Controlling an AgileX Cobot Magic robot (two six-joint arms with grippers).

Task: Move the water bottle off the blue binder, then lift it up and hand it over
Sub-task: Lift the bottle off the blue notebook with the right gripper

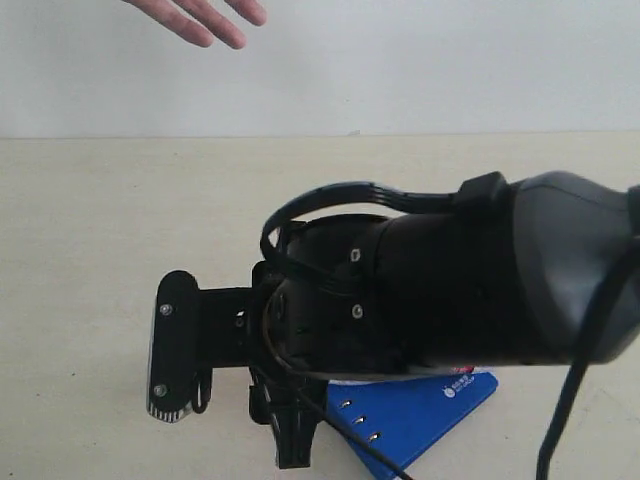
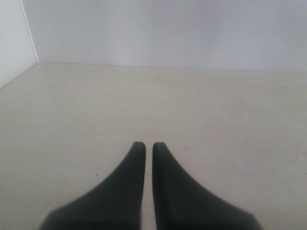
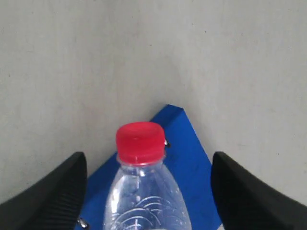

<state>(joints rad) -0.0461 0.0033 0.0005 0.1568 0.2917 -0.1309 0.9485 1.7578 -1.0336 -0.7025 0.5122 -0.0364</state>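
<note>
In the right wrist view the water bottle (image 3: 141, 191), clear with a red cap (image 3: 140, 143), stands between the two fingers of my right gripper (image 3: 148, 160). That gripper is open, with a gap on each side of the bottle. The blue binder (image 3: 189, 158) lies under the bottle, one corner pointing away over the table. The bottle's base is out of frame. In the exterior view my right arm (image 1: 450, 290) hides the bottle, and only part of the binder (image 1: 420, 415) with its metal rings shows. My left gripper (image 2: 149, 144) is shut on nothing above bare table.
A person's open hand (image 1: 200, 18) hangs at the top left of the exterior view, above the far side of the beige table (image 1: 120, 220). A pale wall (image 2: 168, 28) backs the table. A black cable (image 1: 560, 420) drops from the right arm.
</note>
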